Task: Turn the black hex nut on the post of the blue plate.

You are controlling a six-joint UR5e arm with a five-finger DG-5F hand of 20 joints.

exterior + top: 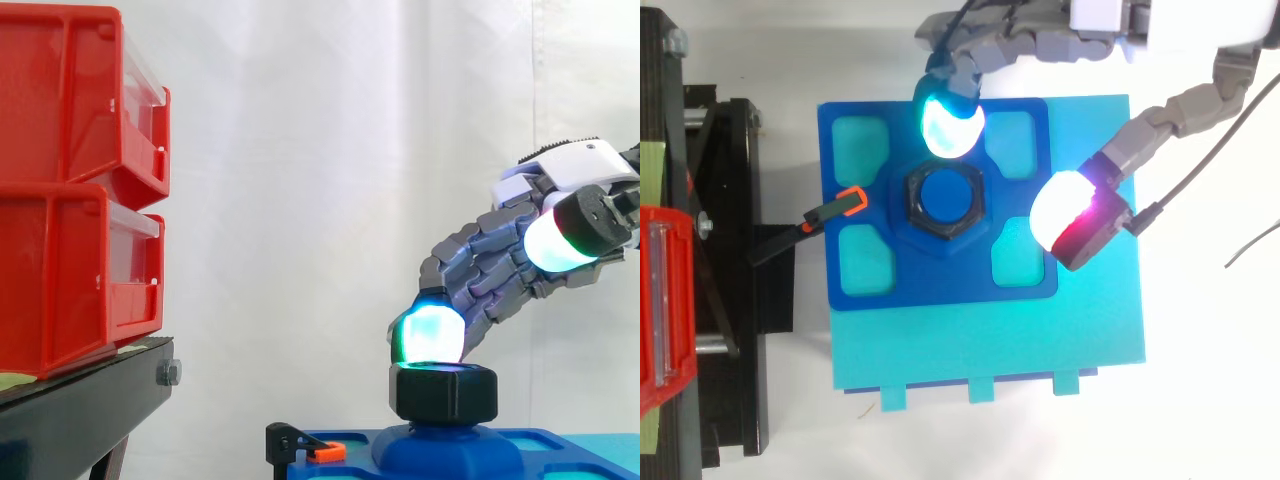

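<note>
On the post (947, 195) at the middle of the blue plate (865, 300) the black nut (443, 392) is seated, level. The hand (490, 265) is spread wide, with nothing gripped. One cyan-glowing fingertip (428, 335) is set on the nut's top rim, at the edge nearest the top of the overhead view. A second pad (1070, 215), white and red, is seen clear of the nut, to its right over the plate's right edge. An orange-tipped clamp (850, 200) is noted at the plate's left edge
</note>
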